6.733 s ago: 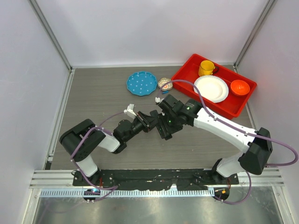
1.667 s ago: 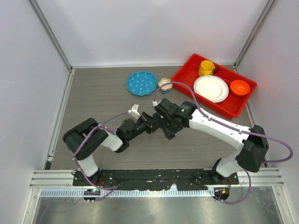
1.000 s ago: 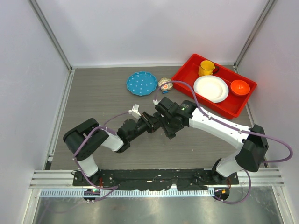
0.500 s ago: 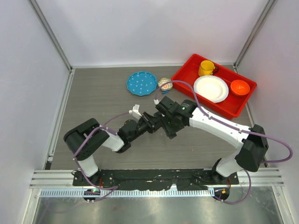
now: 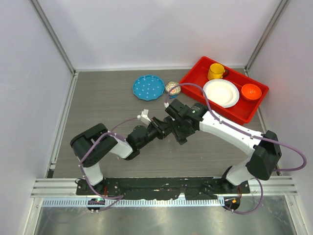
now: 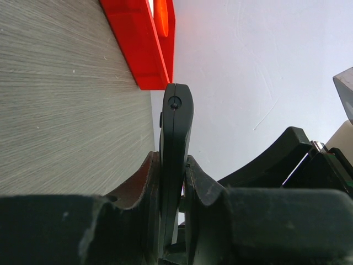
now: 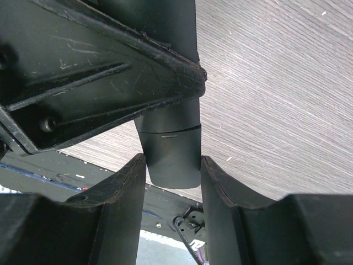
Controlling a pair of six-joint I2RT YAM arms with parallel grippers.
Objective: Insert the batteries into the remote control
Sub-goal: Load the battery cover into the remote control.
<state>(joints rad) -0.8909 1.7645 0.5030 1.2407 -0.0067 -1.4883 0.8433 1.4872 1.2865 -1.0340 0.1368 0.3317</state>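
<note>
The remote control [image 6: 175, 138] is a slim black bar, seen edge-on in the left wrist view. My left gripper [image 6: 172, 161] is shut on it and holds it above the table. In the right wrist view the remote's rounded end [image 7: 172, 157], with a thin seam across it, sits between the fingers of my right gripper [image 7: 172, 168], which press on both its sides. In the top view the left gripper [image 5: 164, 128] and right gripper [image 5: 177, 131] meet at the table's middle, and the remote is lost among them. The blue batteries are on the table beside the small patterned object.
A red tray [image 5: 195, 73] at the back right holds a yellow cup [image 5: 215, 71], a white plate [image 5: 221, 93] and an orange bowl [image 5: 251, 91]. A blue dotted plate [image 5: 148, 87] and a small patterned object [image 5: 172, 87] lie behind the grippers.
Both grippers, still joined at the remote, have shifted slightly right and away from the bases. The left arm has stretched further out.
</note>
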